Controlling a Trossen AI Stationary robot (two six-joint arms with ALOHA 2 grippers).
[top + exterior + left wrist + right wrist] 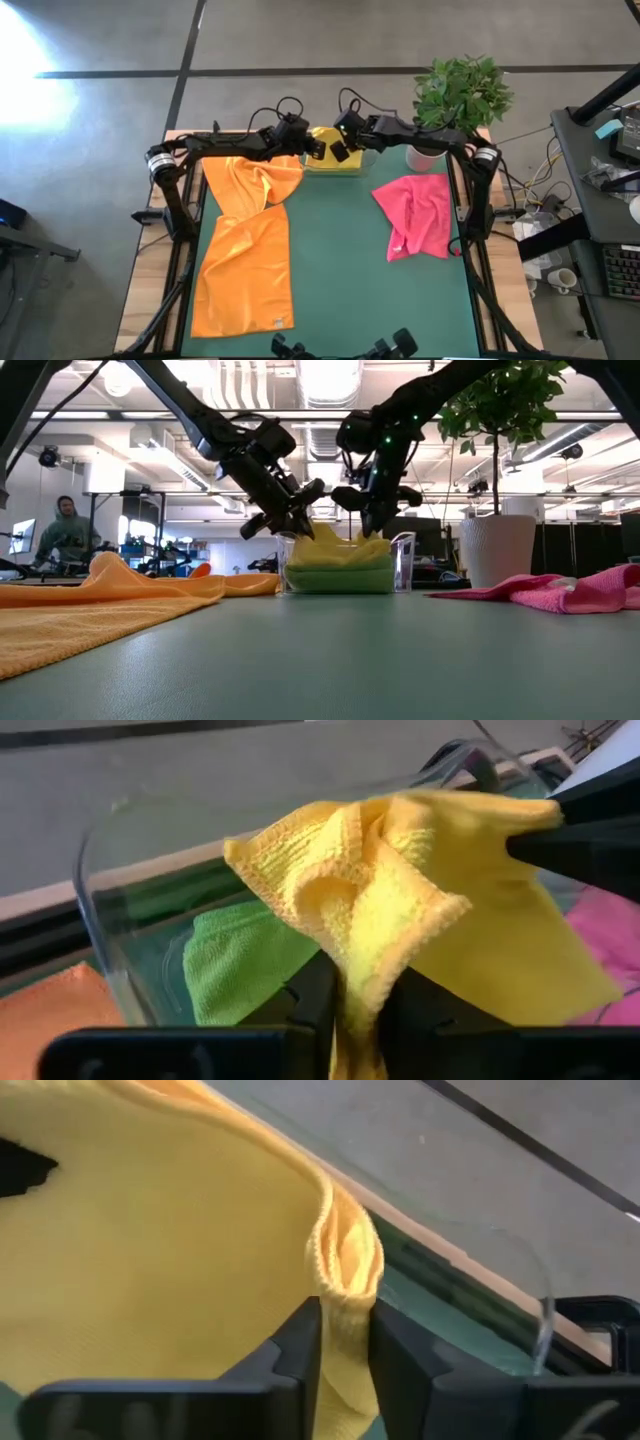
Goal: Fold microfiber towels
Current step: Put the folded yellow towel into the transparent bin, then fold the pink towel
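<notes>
Yellow towel (330, 148) bunched in the clear plastic tray (338, 165) at the middle of the counter's far edge, held up by both pincers and sagging between them, no clear long axis. Lime green towel (338, 577) lying flat beneath it in the tray. Left pincer (318, 148) closed on a fold of the yellow towel from the tray's left side, arm stretched along the far edge of the counter (340, 280), fingers angled downward. Right pincer (340, 150) likewise clamped on a yellow hem, arm reaching in from the far right corner, wrist bent down over the tray. Orange towel (248, 250) spread along the left side, long axis running from far edge to near edge, far end rumpled. Hot pink towel (418, 213) crumpled near the right edge. Potted plant (455, 95) at the far right corner.
</notes>
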